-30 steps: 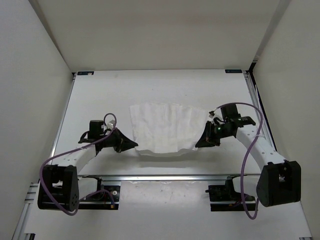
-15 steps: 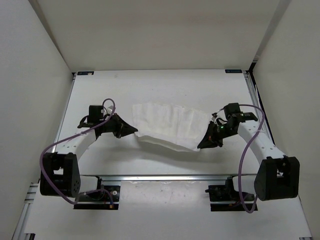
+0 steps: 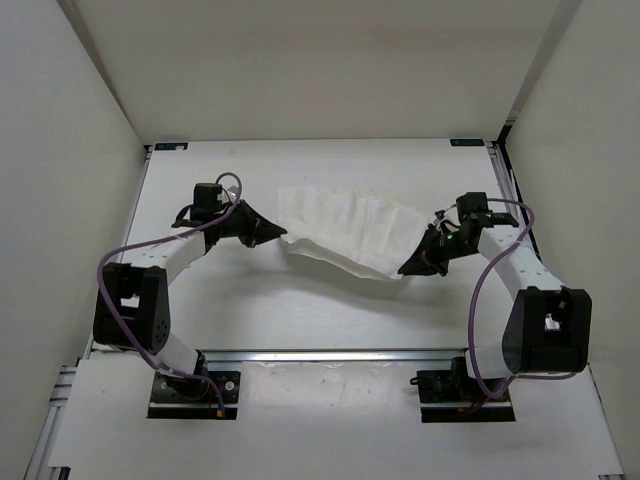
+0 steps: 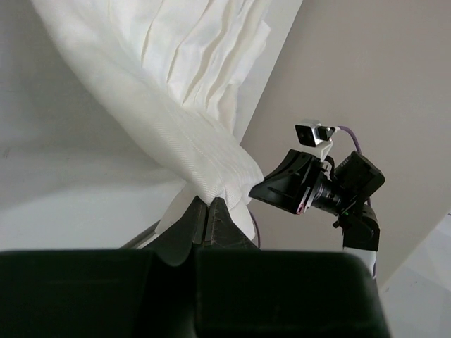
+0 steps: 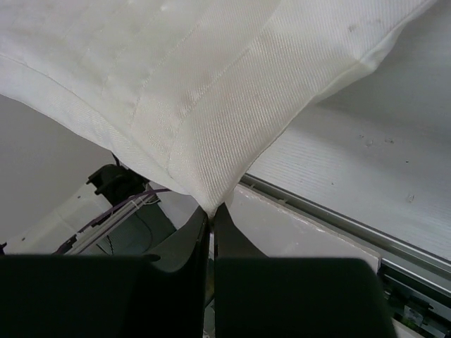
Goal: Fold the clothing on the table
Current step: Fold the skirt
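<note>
1. Step in hand: lift-and-carry for a fold. The clothing [image 3: 350, 232] is held stretched between both arms, its gripped edge raised off the desk [image 3: 300, 310].
2. A bunched corner is gripped tight in the left fingers [image 4: 198, 220]; cloth fans up & away from the tips.
3. The opp. corner is pinched shut in the right fingers [image 5: 227, 236]; cloth spreads above them.
4. Next, prob.: the held edge is to be carried over the rest w/ both sides level, then released only once edges are lined up.
</note>
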Available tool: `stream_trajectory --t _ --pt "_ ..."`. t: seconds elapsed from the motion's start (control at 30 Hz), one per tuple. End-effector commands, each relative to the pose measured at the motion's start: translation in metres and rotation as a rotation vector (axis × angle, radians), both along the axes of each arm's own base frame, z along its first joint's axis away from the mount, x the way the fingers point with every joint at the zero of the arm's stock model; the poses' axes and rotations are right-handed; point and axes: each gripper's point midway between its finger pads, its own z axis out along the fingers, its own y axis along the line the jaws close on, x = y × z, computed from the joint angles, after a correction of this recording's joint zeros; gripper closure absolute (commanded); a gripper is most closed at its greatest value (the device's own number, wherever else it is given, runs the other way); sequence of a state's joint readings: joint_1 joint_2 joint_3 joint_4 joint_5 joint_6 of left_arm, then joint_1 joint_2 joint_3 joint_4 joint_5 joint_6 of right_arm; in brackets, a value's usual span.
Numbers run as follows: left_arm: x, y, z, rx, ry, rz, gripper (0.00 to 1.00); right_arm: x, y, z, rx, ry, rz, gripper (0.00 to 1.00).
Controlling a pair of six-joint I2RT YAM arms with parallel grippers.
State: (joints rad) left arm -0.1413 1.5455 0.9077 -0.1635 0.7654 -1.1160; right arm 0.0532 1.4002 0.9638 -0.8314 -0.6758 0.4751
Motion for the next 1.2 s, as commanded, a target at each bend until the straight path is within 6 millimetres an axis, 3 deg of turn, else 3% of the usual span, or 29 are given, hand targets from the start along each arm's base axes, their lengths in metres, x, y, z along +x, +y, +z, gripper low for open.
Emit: stream_trajectory --t 0.0,0.07,0.1,0.13,0.23,0.37,0.43,0.6,0.67,0.77,0.8,0.87,0.9,1.0,1.1,1.13,1.17 --pt "-0.006 0.006 0.007 0.017 -0.036 0.026 1.0 -0.004 -0.004 0.008 -0.01 -0.01 -0.002 1.0" --pt "-0.026 0.009 0.01 0.02 -0.056 0.019 1.0 -0.023 -0.002 0.008 -0.014 0.024 0.017 1.0" --pt "-0.042 0.012 -0.005 0.023 0.0 0.016 1.0 -0.037 0.0 0.005 -0.018 0.044 0.043 1.0" --pt "-0.05 0.014 0.001 0.025 -0.024 0.012 1.0 -0.043 0.001 0.011 -0.023 0.02 0.057 1.0" --pt "-0.088 0.017 -0.013 0.034 0.019 -0.015 1.0 -0.087 0.009 0.014 -0.01 0.089 0.099 1.0" --pt "-0.099 0.021 -0.003 0.051 0.002 -0.019 1.0 -0.114 0.02 0.029 0.027 0.099 0.126 1.0" --pt "-0.082 0.024 0.007 0.072 -0.023 -0.002 1.0 -0.109 0.02 0.036 0.055 0.083 0.114 1.0" --pt "-0.022 0.026 0.021 0.08 -0.061 0.055 1.0 -0.053 -0.001 0.022 0.032 0.034 0.004 0.99" --pt "0.005 0.018 0.031 0.098 -0.095 0.057 1.0 -0.032 -0.007 0.014 0.031 0.027 -0.037 1.0" --pt "0.042 0.001 0.026 0.09 -0.096 0.056 1.0 0.0 -0.018 0.003 0.033 0.013 -0.126 1.0" --pt "0.052 -0.009 0.035 0.08 -0.128 0.047 1.0 0.004 -0.021 0.002 0.041 0.028 -0.153 1.0" --pt "0.066 -0.028 0.019 0.074 -0.097 0.015 1.0 0.011 -0.026 -0.006 0.04 0.035 -0.181 1.0" --pt "0.075 -0.037 0.024 0.075 -0.117 0.011 1.0 0.011 -0.027 -0.01 0.038 0.057 -0.195 1.0" --pt "0.096 -0.057 -0.004 0.082 -0.075 0.0 1.0 0.011 -0.032 -0.023 0.045 0.087 -0.223 1.0" --pt "0.12 -0.077 -0.014 0.06 -0.073 -0.013 1.0 0.01 -0.034 -0.03 0.052 0.11 -0.238 1.0" --pt "0.129 -0.086 -0.002 0.033 -0.107 -0.016 1.0 0.013 -0.037 -0.032 0.053 0.114 -0.252 1.0" --pt "0.133 -0.095 -0.013 0.017 -0.085 -0.016 1.0 0.013 -0.038 -0.035 0.051 0.121 -0.252 1.0"
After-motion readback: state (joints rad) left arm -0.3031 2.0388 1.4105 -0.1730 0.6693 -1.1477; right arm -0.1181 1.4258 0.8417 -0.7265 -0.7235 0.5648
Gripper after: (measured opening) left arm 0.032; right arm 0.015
